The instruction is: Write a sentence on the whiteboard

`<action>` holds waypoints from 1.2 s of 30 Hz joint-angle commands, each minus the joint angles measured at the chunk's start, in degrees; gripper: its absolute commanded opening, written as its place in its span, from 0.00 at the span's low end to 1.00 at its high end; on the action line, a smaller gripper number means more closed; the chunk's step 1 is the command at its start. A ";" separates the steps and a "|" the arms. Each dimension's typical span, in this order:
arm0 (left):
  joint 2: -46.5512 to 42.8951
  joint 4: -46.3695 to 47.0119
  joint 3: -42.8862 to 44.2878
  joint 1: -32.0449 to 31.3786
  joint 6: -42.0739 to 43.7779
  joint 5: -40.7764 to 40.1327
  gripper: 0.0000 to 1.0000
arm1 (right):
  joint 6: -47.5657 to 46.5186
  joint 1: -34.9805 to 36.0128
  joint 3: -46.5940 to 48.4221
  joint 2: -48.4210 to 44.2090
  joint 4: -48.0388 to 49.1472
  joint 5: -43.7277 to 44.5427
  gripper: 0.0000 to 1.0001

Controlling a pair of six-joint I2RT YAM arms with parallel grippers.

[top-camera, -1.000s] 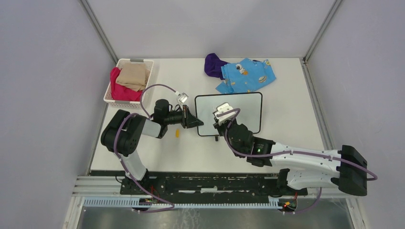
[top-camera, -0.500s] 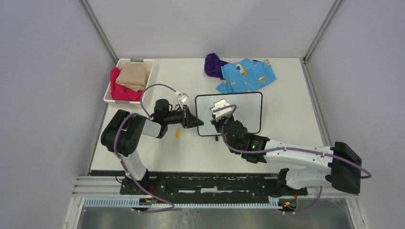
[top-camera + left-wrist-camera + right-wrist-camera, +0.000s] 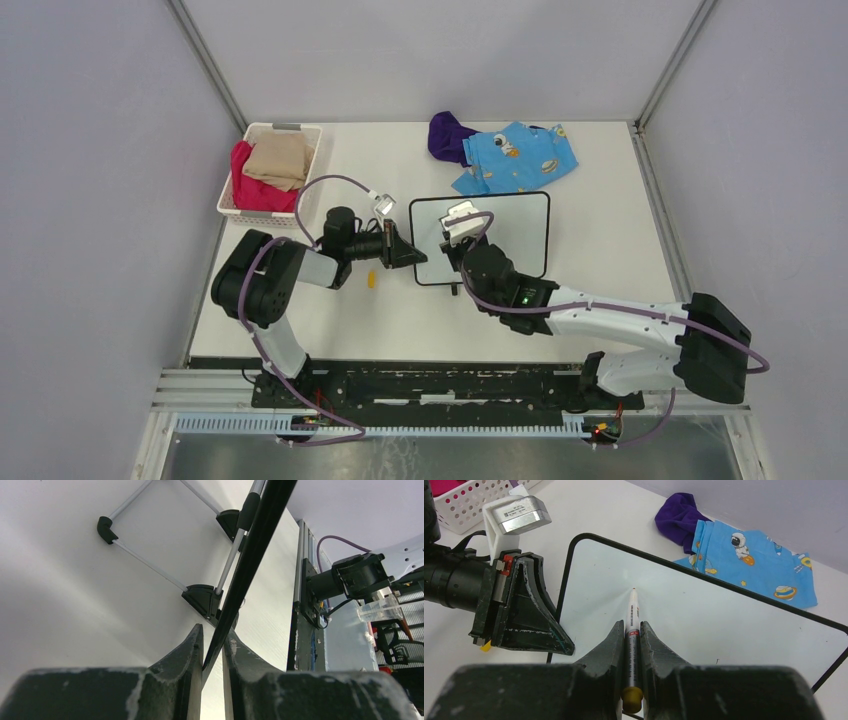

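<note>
a: start at the jaws. what is the left gripper [image 3: 212, 641] doing?

b: its two fingers are pinched on the thin black frame of the whiteboard [image 3: 510, 225], at the left edge near the near-left corner. the frame slants up to the right from between the pads in the left wrist view.

a: and the right gripper [image 3: 631, 628]?

b: pressed onto a marker [image 3: 632, 611], a white barrel with a yellow end cap at the back. the barrel lies in line with the fingers and points away from the wrist.

a: where is the tip?

b: over the left half of the board, right at the white surface. whether it touches i cannot tell.

a: and the board itself?

b: in the middle of the table [image 3: 600, 290], long side running left to right, with the right arm reaching over its near-left part from the front.

a: what lies around it?

b: a blue patterned cloth [image 3: 515, 160] just behind the board's far edge, with a purple cloth [image 3: 448, 135] touching it at the left. a white basket [image 3: 262, 130] with pink and tan fabric sits at the far-left corner. a small yellow piece [image 3: 371, 279] lies on the table beside the left arm's wrist.
</note>
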 commanded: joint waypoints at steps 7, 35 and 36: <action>-1.29 -0.98 1.37 -0.23 2.75 -0.42 0.20 | 1.22 -1.31 3.06 1.24 3.33 -0.74 0.00; -1.45 -1.99 1.57 -0.50 3.50 -0.61 0.17 | 1.90 -2.35 3.29 3.26 1.12 -4.44 0.00; -1.46 -2.07 1.58 -0.48 3.51 -0.60 0.17 | 2.01 -2.42 3.04 3.03 0.94 -4.33 0.00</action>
